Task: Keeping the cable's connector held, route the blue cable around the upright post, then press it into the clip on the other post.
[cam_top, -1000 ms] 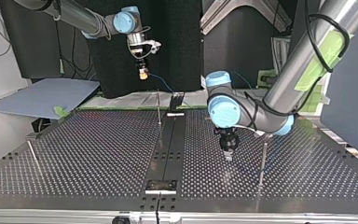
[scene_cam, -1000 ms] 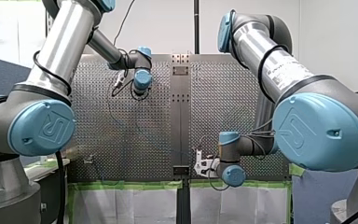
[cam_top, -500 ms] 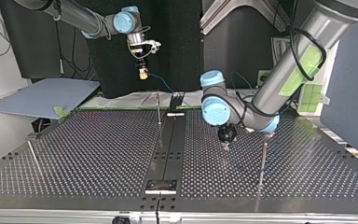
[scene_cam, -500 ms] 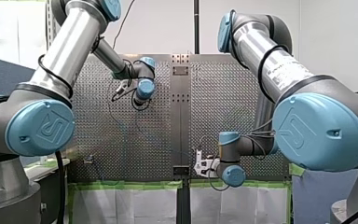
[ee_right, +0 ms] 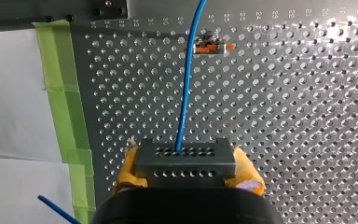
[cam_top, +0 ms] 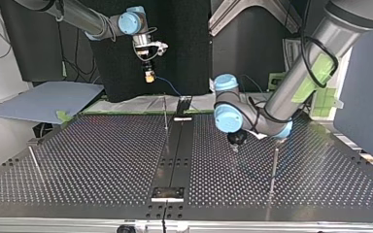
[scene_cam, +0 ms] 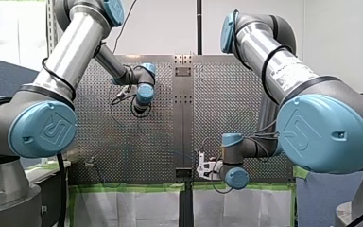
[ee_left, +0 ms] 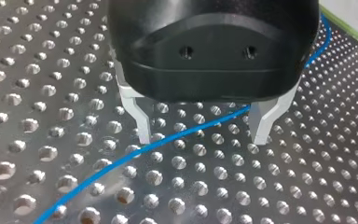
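Observation:
In the left wrist view my left gripper (ee_left: pixel 203 133) stands open just above the perforated table, its metal fingers (ee_left: pixel 142 123) on either side of the blue cable (ee_left: pixel 121 158), which lies flat on the plate. In the top view it (cam_top: pixel 235 143) hangs low beside a thin upright post (cam_top: pixel 273 167). My right gripper (ee_right: pixel 186 182) is shut with yellow pads on the dark grey connector (ee_right: pixel 185 161); the blue cable (ee_right: pixel 186 88) runs ahead from it toward a post with an orange clip (ee_right: pixel 209 47). The top view shows the connector (cam_top: pixel 148 75) held high over the table's far edge.
Another thin post (cam_top: pixel 165 112) stands near the dark centre strip (cam_top: pixel 175 155), and a third (cam_top: pixel 35 162) at the top view's left. Green tape (ee_right: pixel 67 126) lines the table's edge below my right gripper. A blue-grey sheet (cam_top: pixel 43 99) lies off the table.
My left gripper has drawn back toward the top view's far side, away from the nearby post, and stays open. My right arm has kept still with the connector.

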### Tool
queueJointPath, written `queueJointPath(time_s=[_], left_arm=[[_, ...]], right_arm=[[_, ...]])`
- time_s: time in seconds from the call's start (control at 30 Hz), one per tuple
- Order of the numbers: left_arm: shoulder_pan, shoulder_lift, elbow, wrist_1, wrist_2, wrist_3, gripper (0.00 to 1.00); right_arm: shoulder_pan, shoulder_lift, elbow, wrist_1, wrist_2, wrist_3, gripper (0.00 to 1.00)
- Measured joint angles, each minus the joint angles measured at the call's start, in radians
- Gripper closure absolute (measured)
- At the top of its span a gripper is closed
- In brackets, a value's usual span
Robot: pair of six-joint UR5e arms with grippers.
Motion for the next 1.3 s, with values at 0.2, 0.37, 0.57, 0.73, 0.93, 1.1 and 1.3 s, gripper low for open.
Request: queueJointPath(time_s=[0.2, 0.37, 0.57, 0.73, 0.93, 1.1, 1.3], left_arm=[[0.021, -0.005, 0.0, -0.026, 0.0, -0.018, 0.0], [0.028, -0.035, 0.0, -0.053, -0.004, -0.029, 0.0], [0.025, -0.056, 0.0, -0.066, -0.018, -0.037, 0.0], [0.024, -0.057, 0.0, -0.069, -0.027, -0.051, 0.0], [0.02, -0.058, 0.0, -0.09, -0.014, -0.077, 0.0], [0.016, -0.058, 0.0, -0.112, 0.006, -0.111, 0.0], [0.018, -0.059, 0.0, -0.128, 0.001, -0.144, 0.0]], right_arm=[[0.001, 0.0, 0.0, 0.0, 0.0, -0.001, 1.0], [0.001, 0.0, 0.0, 0.0, 0.0, -0.002, 1.0], [0.001, 0.0, 0.0, 0.001, 0.0, -0.002, 1.0], [0.001, 0.0, 0.0, 0.002, 0.0, -0.002, 1.0], [0.001, 0.0, 0.0, 0.001, 0.0, -0.002, 1.0], [0.002, 0.0, 0.0, 0.001, 0.0, -0.002, 1.0], [0.002, 0.0, 0.0, 0.001, 0.0, -0.002, 1.0]])
